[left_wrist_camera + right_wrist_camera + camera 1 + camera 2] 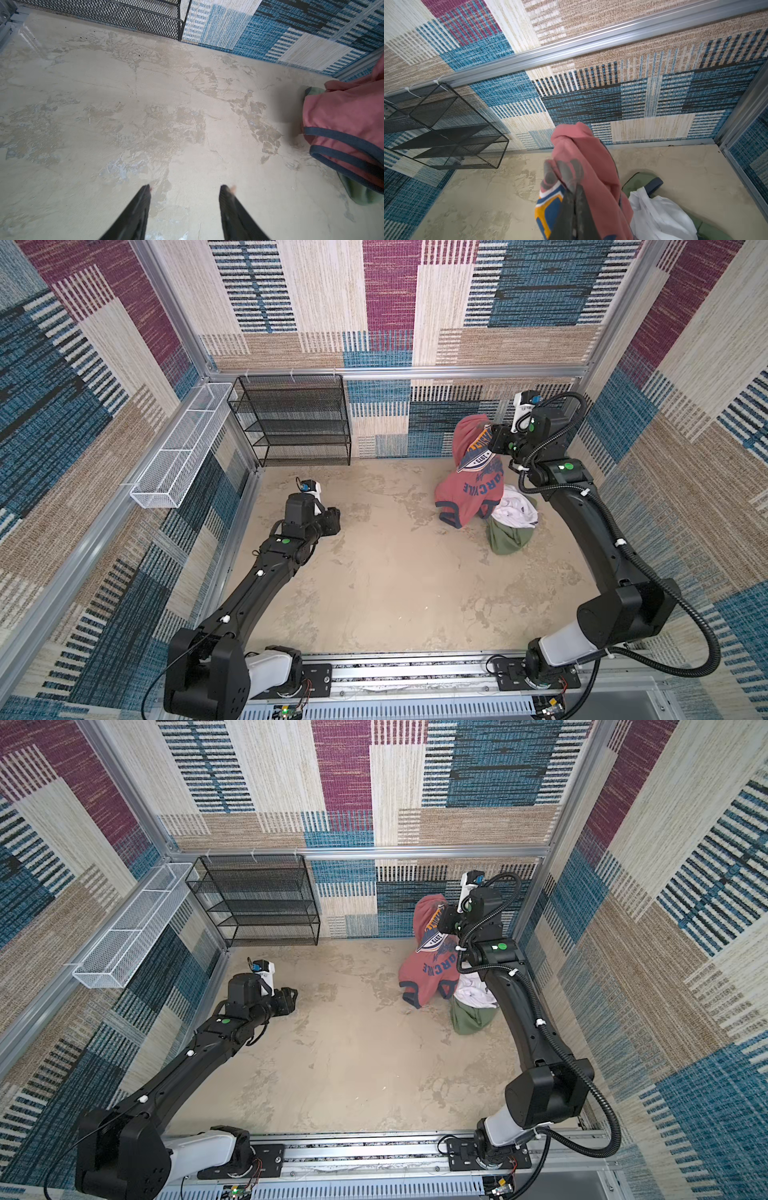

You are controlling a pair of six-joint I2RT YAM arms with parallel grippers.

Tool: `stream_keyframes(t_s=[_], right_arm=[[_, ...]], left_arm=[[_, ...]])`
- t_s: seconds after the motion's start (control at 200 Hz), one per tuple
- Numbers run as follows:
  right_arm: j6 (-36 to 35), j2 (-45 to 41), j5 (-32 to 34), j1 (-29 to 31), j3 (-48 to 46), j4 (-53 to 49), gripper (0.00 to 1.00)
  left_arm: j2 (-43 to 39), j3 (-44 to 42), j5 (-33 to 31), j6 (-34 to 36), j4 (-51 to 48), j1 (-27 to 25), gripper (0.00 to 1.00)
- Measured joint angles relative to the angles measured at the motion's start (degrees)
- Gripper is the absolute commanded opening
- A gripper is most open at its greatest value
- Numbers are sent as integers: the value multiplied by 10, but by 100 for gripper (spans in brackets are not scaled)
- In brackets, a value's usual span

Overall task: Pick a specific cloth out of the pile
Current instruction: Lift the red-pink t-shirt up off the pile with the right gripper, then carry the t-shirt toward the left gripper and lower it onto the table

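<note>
both top views look steeply down from high at the front and share the whole bench (374, 593). the left wrist view looks low across it to the black rack (124, 18); the right wrist view, close behind the cloth (581, 149), sees that rack too.

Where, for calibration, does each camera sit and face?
Top views: above the front rail, looking down on the table; both arms show.
Left wrist: low, facing the back wall past the open left gripper.
Right wrist: raised, facing the back wall; right gripper shut on the cloth.
Shared: both wrist views show the cloth and black rack.
</note>
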Motion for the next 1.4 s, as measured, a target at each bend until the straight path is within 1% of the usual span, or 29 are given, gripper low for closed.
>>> stream_keyframes(t_s=[0.511,0.616,0.891,1.062,1.397], right_arm=[[0,25,-96,2,115,-17,0],[0,30,-114,9,134,-21,0],[-7,56,-127,65,211,-41,0],[-9,75,-140,94,250,-49,0],[-4,109,-171,156,294,-56,0]], left_arm=[[-27,21,0,0,-33,0,57],[-30,39,0,-1,-50,0,57],[-41,91,-17,-2,-126,0,56],[-60,104,-31,-6,-172,0,56],[-112,117,-52,-19,-241,0,56]])
